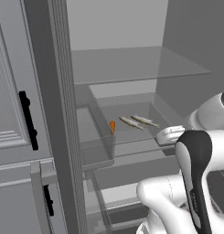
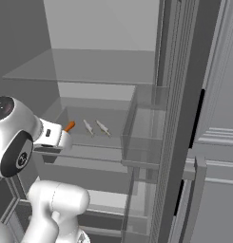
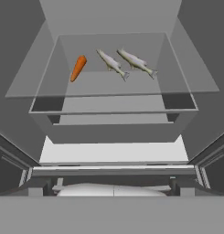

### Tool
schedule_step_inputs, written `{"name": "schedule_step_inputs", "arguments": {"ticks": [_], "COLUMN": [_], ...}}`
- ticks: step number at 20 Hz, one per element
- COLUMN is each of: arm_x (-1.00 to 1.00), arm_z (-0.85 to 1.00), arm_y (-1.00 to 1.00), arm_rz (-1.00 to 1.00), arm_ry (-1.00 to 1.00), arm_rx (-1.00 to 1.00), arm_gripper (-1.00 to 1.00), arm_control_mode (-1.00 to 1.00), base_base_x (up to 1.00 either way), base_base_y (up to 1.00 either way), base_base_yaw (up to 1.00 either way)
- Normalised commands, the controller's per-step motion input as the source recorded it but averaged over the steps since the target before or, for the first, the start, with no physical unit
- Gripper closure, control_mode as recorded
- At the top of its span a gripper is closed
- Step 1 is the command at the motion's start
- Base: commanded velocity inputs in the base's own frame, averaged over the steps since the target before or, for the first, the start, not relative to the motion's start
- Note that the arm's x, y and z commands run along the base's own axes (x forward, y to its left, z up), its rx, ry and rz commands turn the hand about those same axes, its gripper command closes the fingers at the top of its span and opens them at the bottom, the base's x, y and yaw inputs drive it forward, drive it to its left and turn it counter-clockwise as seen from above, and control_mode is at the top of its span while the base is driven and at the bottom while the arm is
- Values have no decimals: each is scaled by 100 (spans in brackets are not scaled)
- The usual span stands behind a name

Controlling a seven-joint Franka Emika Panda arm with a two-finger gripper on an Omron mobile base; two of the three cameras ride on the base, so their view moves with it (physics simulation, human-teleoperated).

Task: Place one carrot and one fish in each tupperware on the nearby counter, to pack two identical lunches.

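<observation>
Grey refrigerator interior, door swung wide; a glass shelf [image 1: 131, 64] spans the upper cavity and a clear drawer [image 3: 113, 103] sits below it.

Gripper [image 1: 170, 134]: fully open, holding nothing, poised just outside the drawer's front edge and pointing into it.

Contents of drawer, all ahead of the gripper: one carrot [image 3: 77, 68], lying ahead and to the left in the hand view, tilted; two fish [image 3: 112, 64] and [image 3: 136, 61], side by side, ahead and slightly right, near each other but apart from the carrot. Only one carrot is visible here.

Step in hand, as I judge it: the approach for the first pick. Nothing is packed yet as far as these views tell; the tupperware and the surface lie outside what the cameras cover.

Next move calls for: reaching in over the drawer's front wall and under the glass shelf, lining the open jaws across the carrot's narrow body, then closing. Clearance under the shelf looks tight.
</observation>
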Motion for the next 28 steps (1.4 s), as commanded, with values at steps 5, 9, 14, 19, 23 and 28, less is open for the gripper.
{"name": "schedule_step_inputs", "arguments": {"ticks": [5, 9, 14, 19, 23, 28], "arm_x": [46, 86, 100, 100, 86, 73], "arm_z": [-11, -27, -25, -26, -21, -56], "arm_y": [-3, -8, -49, -56, -12, 0], "arm_rz": [4, 5, 1, 0, 0, 0], "arm_ry": [-4, 0, 8, 3, 5, 0], "arm_rx": [0, 0, 2, 3, -3, -15], "arm_gripper": [-100, -100, -100, -100, -100, -100], "arm_control_mode": [-100, -100, -100, -100, -100, -100], "base_base_x": [0, 0, 0, 0, 0, 0], "base_base_y": [0, 0, 0, 0, 0, 0], "base_base_yaw": [0, 0, 0, 0, 0, 0]}}
